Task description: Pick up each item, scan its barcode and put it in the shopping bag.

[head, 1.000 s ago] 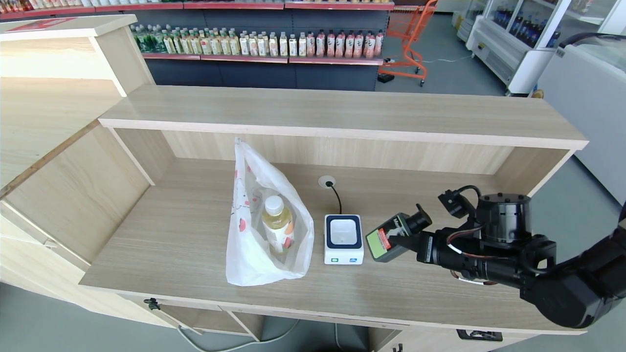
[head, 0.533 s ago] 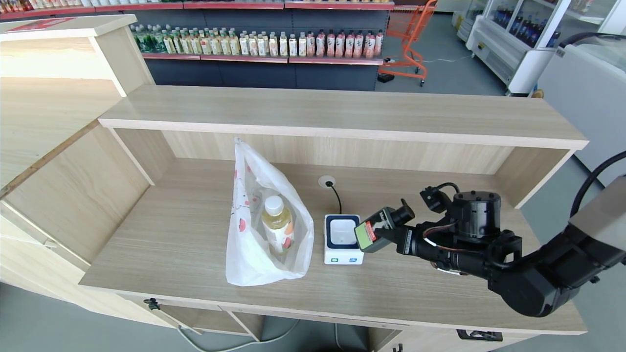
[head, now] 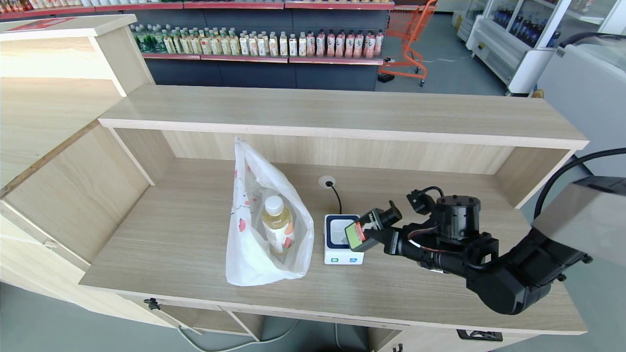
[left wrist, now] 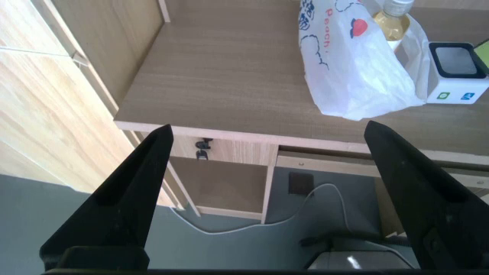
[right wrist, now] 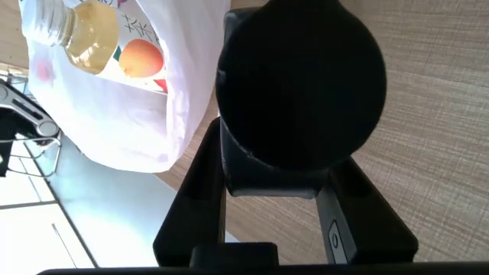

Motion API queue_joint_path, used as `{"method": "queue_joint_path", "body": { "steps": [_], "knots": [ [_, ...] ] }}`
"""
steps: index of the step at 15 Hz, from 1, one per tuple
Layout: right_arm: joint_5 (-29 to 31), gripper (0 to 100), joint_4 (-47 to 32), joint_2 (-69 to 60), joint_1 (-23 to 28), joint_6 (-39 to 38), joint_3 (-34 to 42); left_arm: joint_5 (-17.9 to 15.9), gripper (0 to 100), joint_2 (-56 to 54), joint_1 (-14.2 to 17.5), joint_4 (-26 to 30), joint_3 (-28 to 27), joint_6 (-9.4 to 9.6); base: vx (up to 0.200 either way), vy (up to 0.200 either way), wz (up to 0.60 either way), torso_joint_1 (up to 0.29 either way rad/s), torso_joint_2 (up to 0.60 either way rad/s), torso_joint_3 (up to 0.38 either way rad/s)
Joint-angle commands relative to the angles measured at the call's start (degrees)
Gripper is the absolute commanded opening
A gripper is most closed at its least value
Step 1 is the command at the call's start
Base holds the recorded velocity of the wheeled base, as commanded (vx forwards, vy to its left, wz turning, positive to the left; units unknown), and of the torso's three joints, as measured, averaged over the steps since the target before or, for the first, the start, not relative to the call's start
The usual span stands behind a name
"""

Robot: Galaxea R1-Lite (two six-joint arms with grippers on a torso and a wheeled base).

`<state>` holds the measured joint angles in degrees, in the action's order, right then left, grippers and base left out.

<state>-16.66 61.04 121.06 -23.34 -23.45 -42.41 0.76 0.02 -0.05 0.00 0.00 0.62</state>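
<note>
- Small dark container (head: 360, 232), green-and-red label: tilted on its side in the right pincer (head: 380, 230), over the scanner's right edge.
- Scanner (head: 342, 256), white with blue-rimmed top: mid-counter (head: 171, 244).
- Shopping bag (head: 247, 254), white, printed: open, just left of the scanner.
- Bottle (head: 278, 230), yellow drink, white cap: upright inside the bag.

I log tabletop (head: 171, 244) pale wood, fine straight grain. The shopping bag (head: 244, 259) white, half see-through, red prints. The bottle (head: 277, 225): white cap, pale yellow liquid, orange-and-white label. The scanner (head: 337, 254) white, navy rim, pale window. The item (head: 359, 233) black, green label, red edge. The right claw (head: 379, 227) black.
</note>
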Motion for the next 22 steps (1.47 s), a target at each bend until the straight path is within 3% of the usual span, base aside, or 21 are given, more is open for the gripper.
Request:
{"method": "queue_joint_path", "body": {
  "steps": [1, 5, 16, 19, 22],
  "knots": [
    [0.05, 0, 0.13, 1.54, -0.3, -0.01, -1.27, 0.04, 100, -0.02, 0.05, 0.0, 0.0, -0.01, 0.0, 0.0, 0.0, 0.0, 0.0, 0.0],
    [1.2, 0, 2.42, 3.48, -1.88, -3.7, -3.12, 0.04, 100, -0.02, 0.05, 0.0, 0.0, 0.08, 0.0, 0.0, 0.0, 0.0, 0.0, 0.0],
    [4.1, 0, 6.11, 7.52, -3.02, -3.88, -4.43, 0.04, 100, -0.02, 0.05, 0.0, 0.0, 0.08, 0.0, 0.0, 0.0, 0.0, 0.0, 0.0],
    [3.74, 0, 5.76, 0.66, -2.76, -5.9, -4.35, 0.04, 100, -0.02, -0.04, 0.0, 0.0, 0.08, 0.0, 0.0, 0.0, 0.0, 0.0, 0.0],
    [3.74, 0, -0.39, -9.53, -2.67, -0.45, -2.85, 0.04, 100, -0.02, 0.05, 0.0, 0.0, -0.01, 0.0, 0.0, 0.0, 0.0, 0.0, 0.0]
  ]
}}
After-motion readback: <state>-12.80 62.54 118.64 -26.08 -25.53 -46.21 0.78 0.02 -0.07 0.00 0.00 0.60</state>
